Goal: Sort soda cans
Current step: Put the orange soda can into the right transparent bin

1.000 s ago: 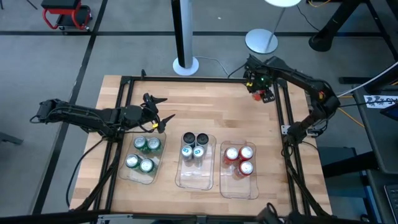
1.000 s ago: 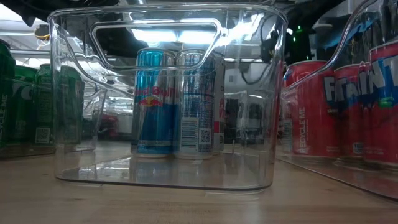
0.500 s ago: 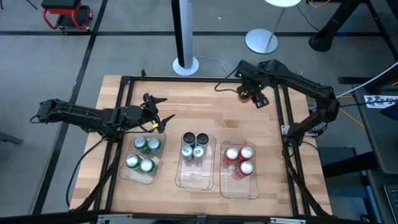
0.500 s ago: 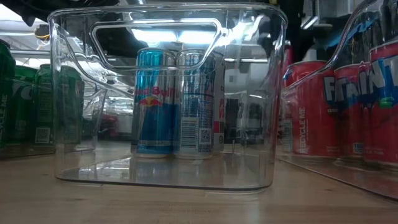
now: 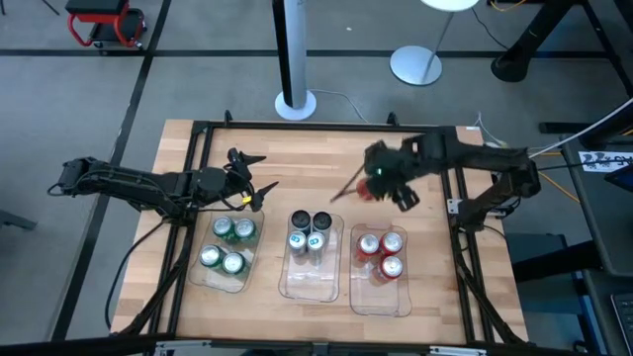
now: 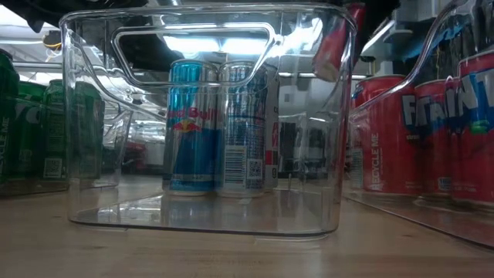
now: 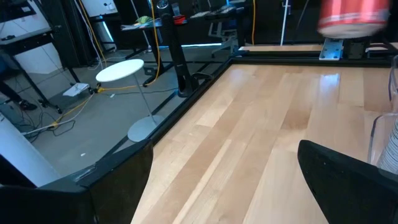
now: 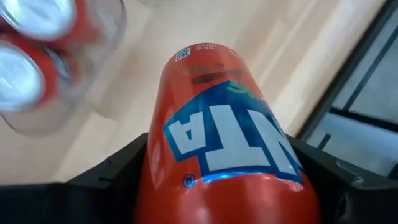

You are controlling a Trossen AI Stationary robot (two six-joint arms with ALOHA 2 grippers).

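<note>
My right gripper (image 5: pixel 379 186) is shut on a red soda can (image 8: pixel 221 118) and hovers over the table just beyond the right clear tray (image 5: pixel 381 297). That tray holds three red cans (image 5: pixel 381 253). The middle tray has several silver-grey cans (image 5: pixel 309 233), and the left tray has several green cans (image 5: pixel 227 244). All of them stand upright on their bases. My left gripper (image 5: pixel 253 184) is open, off the far edge of the green tray, and touches nothing. In the low view the carried can (image 6: pixel 333 42) shows high up and tilted. My right gripper pinches the red can's side wall (image 8: pixel 163 163) between its two fingers, one finger (image 8: pixel 118 171) on each side, lying along the can's length. The can is lifted clear of the table and tilted. Its far end (image 8: pixel 205 53) points away from the wrist.
A black metal frame (image 5: pixel 203 158) runs around the wooden tabletop (image 5: pixel 307 163). The far half of the table is bare wood. The three clear trays sit side by side along the near half. The red tray has free room at its near end (image 5: pixel 380 295).
My right gripper has carried the red can from the table's far right corner toward the near and left, up to the red tray's far end. The can now shows in the low view, raised and tilted.
</note>
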